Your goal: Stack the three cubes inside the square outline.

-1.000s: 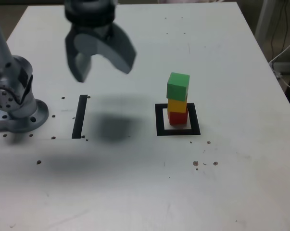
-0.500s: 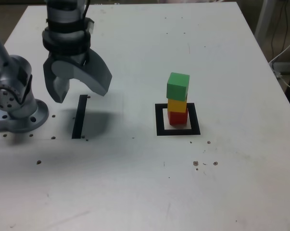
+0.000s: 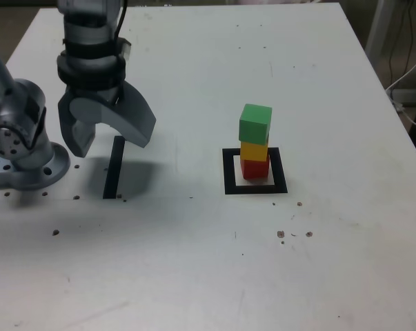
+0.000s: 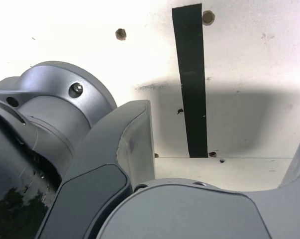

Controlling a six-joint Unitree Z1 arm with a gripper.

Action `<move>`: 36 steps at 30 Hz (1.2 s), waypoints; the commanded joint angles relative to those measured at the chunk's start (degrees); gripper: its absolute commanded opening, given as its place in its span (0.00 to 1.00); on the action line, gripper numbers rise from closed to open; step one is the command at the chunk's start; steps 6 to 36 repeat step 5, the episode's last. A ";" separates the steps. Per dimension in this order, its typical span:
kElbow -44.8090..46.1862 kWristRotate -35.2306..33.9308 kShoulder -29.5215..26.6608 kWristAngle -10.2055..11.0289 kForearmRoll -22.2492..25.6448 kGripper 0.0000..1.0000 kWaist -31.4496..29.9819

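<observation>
Apparently the stacking itself is done, and what I have in hand is the finish, with the arm clear of the work. My jaws [image 3: 113,141] stand wide apart with nothing between them, over the black tape strip [image 3: 114,167] near the arm's base [image 3: 32,165]. I judge that the next move calls for very little: hold off, or park the arm without swinging back across the table [image 3: 173,276], since a brush against the tower could topple it.

As for the cubes, they rise in one column inside the square outline [image 3: 230,181], well apart from the jaws on the exterior view's right. The red cube [image 3: 255,169] sits at the bottom on the white centre, the yellow cube [image 3: 254,151] rests on it, and the green cube [image 3: 254,124] tops the pile. All three are plain, solid-coloured blocks; the column looks upright, though its edges don't line up perfectly.
</observation>
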 commanded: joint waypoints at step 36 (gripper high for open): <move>0.82 -0.09 0.37 -0.35 -0.85 1.00 0.10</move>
